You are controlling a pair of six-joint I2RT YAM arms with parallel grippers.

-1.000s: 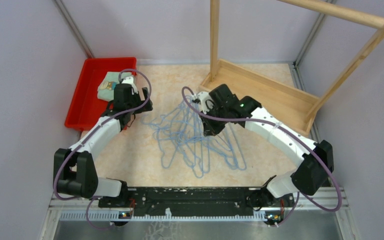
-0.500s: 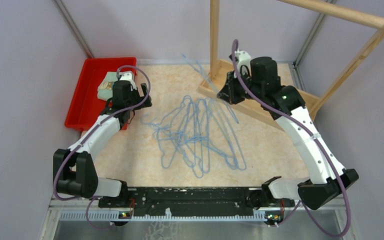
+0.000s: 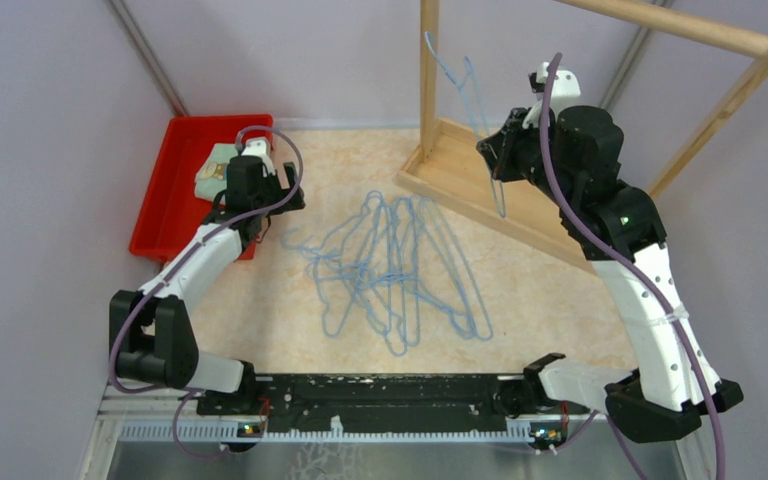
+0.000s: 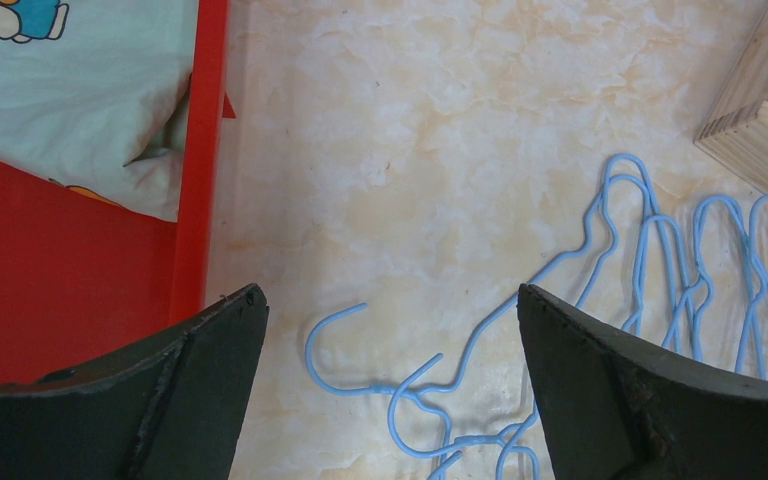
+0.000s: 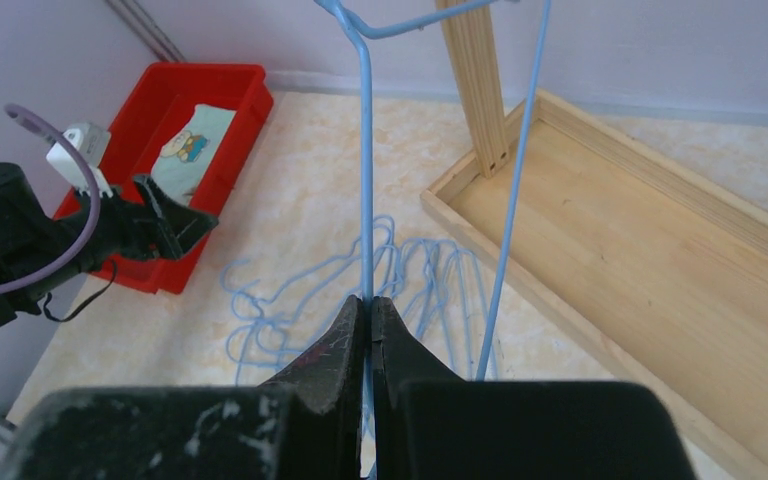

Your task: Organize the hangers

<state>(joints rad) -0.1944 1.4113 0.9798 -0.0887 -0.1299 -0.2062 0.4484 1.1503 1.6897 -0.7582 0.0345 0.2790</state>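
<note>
A tangle of thin light-blue wire hangers (image 3: 390, 270) fills the middle of the beige marbled tabletop (image 3: 260, 310) — bare strips run beside the red plastic tray (image 3: 160, 215) and at front right. The pale wooden rack (image 3: 450, 165) walls off the far right, one more hanger (image 5: 365, 170) dangling in the air by its post (image 3: 428, 80).

- Left arm (image 3: 200, 265) folds up from its base at the near left, then runs long and low, forward and toward the far left.
- Left wrist is tipped so the camera looks down at a slant.
- Left hand (image 4: 388, 300) is open, its two dark fingers (image 4: 210, 380) spread wide apart.
- Right arm (image 3: 650, 290) stands tall from its base at the near right, its wrist high and bent back toward the middle.
- Right hand (image 5: 370, 305) is closed tight, its tips almost meeting, pinching the thin wire of one hanger (image 5: 365, 150), which rises above them.
</note>
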